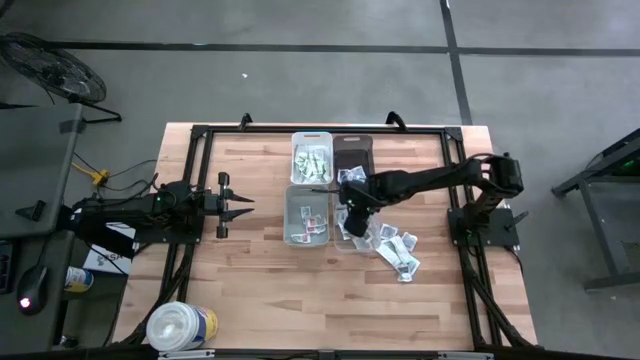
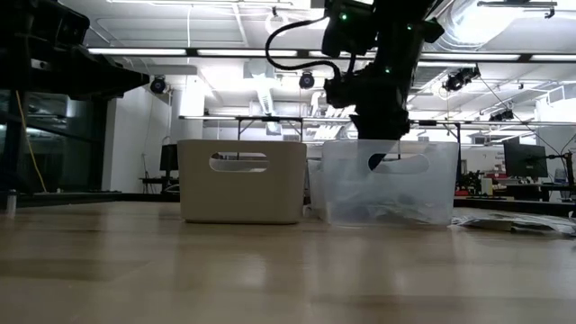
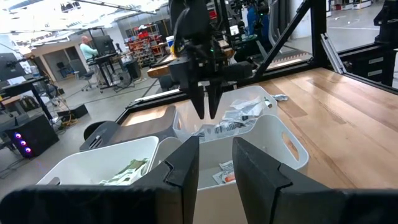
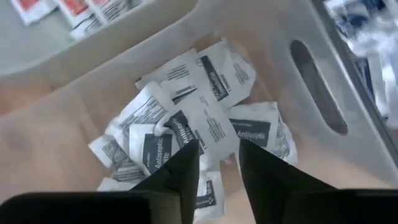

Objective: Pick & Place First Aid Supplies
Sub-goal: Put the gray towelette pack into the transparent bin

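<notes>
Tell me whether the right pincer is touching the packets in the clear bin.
Apart. The right wrist view shows the right pincer open above the packets lying in the clear bin, nothing between its fingertips.

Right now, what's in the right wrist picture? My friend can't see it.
The right gripper hangs open and empty above a clear bin holding a pile of white antiseptic packets. Red-printed packets lie in the next bin.
</notes>
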Motion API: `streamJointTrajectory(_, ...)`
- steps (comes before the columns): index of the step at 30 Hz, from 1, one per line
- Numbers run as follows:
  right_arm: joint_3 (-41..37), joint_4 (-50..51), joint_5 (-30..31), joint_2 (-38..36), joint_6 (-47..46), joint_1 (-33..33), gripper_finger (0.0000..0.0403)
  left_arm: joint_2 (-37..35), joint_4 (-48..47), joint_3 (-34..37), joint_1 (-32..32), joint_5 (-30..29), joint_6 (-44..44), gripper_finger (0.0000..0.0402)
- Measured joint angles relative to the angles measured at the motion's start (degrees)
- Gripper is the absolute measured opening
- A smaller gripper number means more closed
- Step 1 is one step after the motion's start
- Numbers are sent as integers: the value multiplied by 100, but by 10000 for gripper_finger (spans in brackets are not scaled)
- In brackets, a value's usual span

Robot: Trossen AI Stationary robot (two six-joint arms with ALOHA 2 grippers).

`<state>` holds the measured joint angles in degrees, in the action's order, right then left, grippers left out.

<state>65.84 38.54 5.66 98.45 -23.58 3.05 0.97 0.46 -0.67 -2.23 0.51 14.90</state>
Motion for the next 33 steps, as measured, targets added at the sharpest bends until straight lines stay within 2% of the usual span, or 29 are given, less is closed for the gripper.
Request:
streamJointTrajectory(6,-2,282,-26,-310,-1245,0,118,1,-1,0,0,0,1,96)
streamJointTrajectory(14,-6,1521,-19,-911,-2346,-63,119,2,0,0,-1,0,1,96)
streamJointTrajectory(21,-784,1618,-221,-1546,-2695,-328,119,0,1,0,1,0,2,96)
streamJointTrajectory(25,-1238,1463,-349,-1843,-2262,-483,119,1,1,0,1,0,0,96)
streamJointTrajectory(33,-2001,551,-523,-1949,-125,-573,119,0,-1,0,-1,0,2,96)
